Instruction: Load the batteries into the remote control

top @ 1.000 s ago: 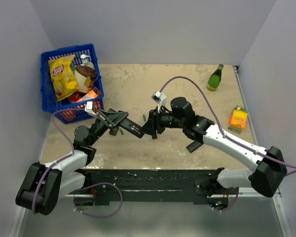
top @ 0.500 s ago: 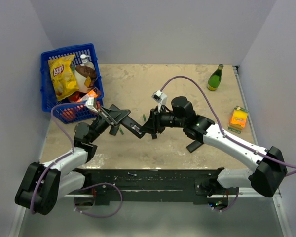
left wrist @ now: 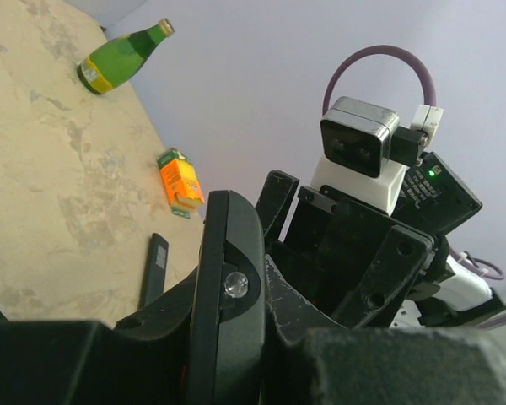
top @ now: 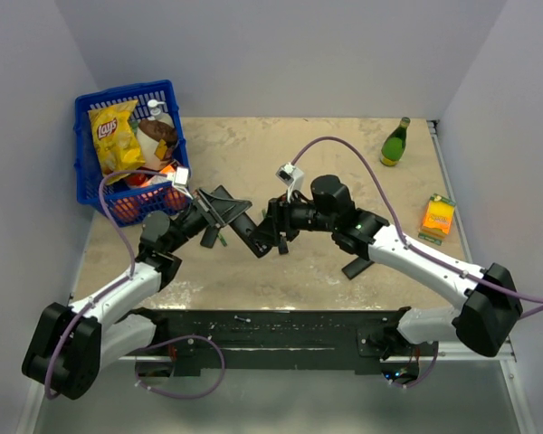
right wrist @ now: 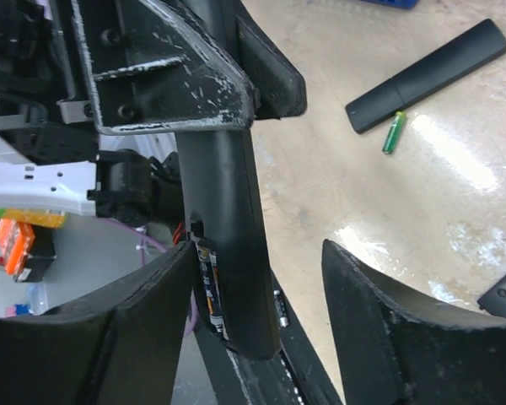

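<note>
A sandy mottled table (top: 253,149) fills the overhead view. A blue plastic lattice basket (top: 80,149) stands at its upper left, and the yellow crisp bag (top: 116,136) inside it reads "Lay's". Near mid-frame the left gripper (right wrist: 232,110) is clamped on the long, slim matte-black bar remote (right wrist: 223,211), holding it off the table with its open battery bay facing the right wrist camera. The right gripper (right wrist: 261,270) has its fingers apart, one on either side of the bar.

The green glass bottle (top: 395,142) and orange carton (top: 438,217) at the right carry labels too small to read. A seated battery (right wrist: 209,283) appears to lie in the bay, its print illegible. At the upper right of the right wrist view, a small green cylindrical battery (right wrist: 393,132) lies just beside a shorter black remote (right wrist: 426,76).

The bar looks stiff, light and smooth, so it is best held across its narrow sides. The loose cell is probably hard and prone to roll, so pinch it across its middle.
</note>
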`<state>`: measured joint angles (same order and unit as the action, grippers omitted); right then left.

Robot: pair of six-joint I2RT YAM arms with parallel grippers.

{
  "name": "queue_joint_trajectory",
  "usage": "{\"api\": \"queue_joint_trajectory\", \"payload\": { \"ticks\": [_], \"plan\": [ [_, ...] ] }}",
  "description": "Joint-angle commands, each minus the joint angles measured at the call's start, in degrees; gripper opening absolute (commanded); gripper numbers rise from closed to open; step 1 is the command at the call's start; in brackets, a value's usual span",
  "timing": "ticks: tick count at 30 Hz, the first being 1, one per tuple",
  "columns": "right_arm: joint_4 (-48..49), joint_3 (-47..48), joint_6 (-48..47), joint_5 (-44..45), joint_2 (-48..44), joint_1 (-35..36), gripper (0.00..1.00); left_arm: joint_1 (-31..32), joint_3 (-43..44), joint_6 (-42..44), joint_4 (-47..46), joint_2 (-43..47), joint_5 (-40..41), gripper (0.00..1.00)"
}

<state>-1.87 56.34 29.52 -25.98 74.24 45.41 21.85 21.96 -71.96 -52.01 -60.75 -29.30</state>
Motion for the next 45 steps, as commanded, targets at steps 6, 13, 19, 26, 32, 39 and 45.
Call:
{"api": "queue_joint_trajectory", "payload": {
  "ticks": [6, 13, 19, 26, 32, 39, 45],
  "plan": [
    [-6.73, 5.44, -5.16, 7.95, -4.09, 0.12, 0.81, -3.47, 5.02, 14.55, 11.3, 0.72, 2.32, 0.0],
    [-19.22, 6.59, -8.86, 23.94, -3.58, 0.12, 0.82, -9.71, 12.92, 27.82, 29.05, 2.83, 2.49, 0.0],
    [-22.92, 6.5, -10.01, 30.46, 4.58, 0.38, 0.69, -10.86, 19.17, 42.59, 42.15, 4.68, 8.2, 0.0],
    [-28.01, 11.51, -13.08, 37.66, 18.29, 4.86, 0.66, -11.3, 19.45, 49.72, 47.7, 7.13, 13.29, 0.0],
    [-29.5, 17.12, -12.73, 41.09, 26.03, 7.06, 0.6, -12.18, 18.56, 50.87, 48.58, 7.4, 13.13, 0.0],
    [-32.75, 21.09, -12.82, 42.59, 32.63, 8.03, 0.52, -12.35, 18.47, 51.49, 48.85, 7.75, 12.69, 0.0],
    [-34.34, 22.76, -12.29, 44.7, 37.03, 8.21, 0.5, -12.62, 18.39, 51.13, 48.49, 7.23, 11.28, 0.0]
  ]
}}
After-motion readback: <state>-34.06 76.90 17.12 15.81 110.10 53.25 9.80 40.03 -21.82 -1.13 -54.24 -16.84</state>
